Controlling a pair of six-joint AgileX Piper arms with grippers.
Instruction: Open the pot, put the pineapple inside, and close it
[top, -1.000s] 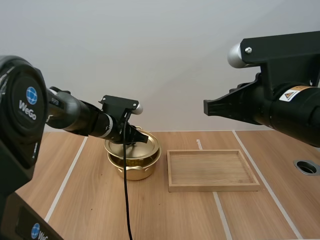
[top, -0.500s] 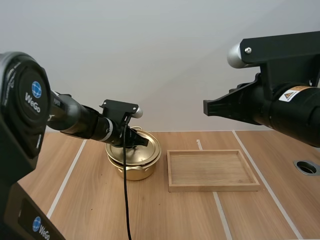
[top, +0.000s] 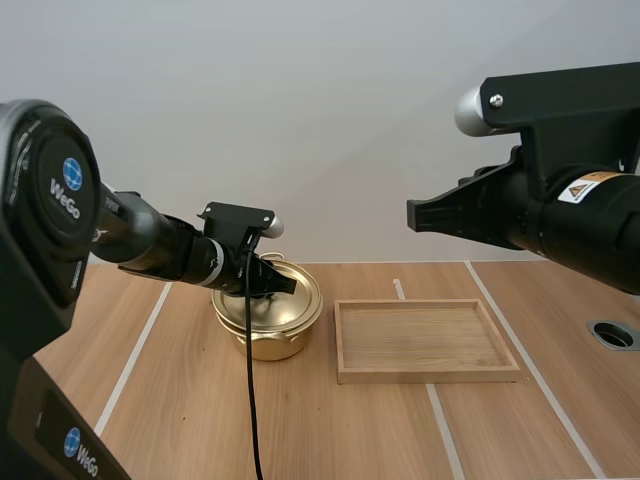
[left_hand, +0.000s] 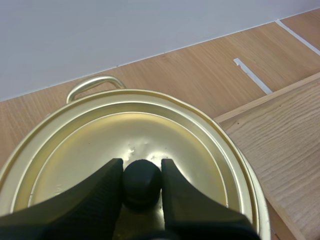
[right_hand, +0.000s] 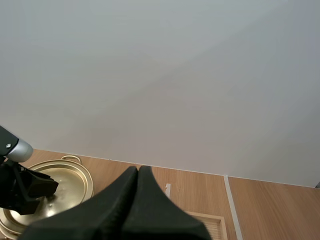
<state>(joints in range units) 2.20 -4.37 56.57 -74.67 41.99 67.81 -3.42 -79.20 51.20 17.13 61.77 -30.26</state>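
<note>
A golden pot (top: 268, 338) stands on the wooden table left of centre, its golden lid (top: 283, 300) lying flat on the rim. My left gripper (top: 274, 284) is shut on the lid's black knob (left_hand: 142, 181), one finger on each side of it, over the lid (left_hand: 150, 127). One loop handle (left_hand: 95, 83) of the pot sticks out past the lid's far edge. My right gripper (right_hand: 138, 172) hangs high above the table with its fingers together as one wedge, holding nothing; its arm (top: 530, 215) is raised at the right.
A shallow wooden tray (top: 425, 340) lies right of the pot, close beside it (left_hand: 285, 130). White tape lines run along the table. A round hole (top: 613, 335) sits in the table at the far right.
The lid was held tilted above the pot one second ago; my left gripper has lowered it and it now sits flat on the rim. The right arm has not moved.
</note>
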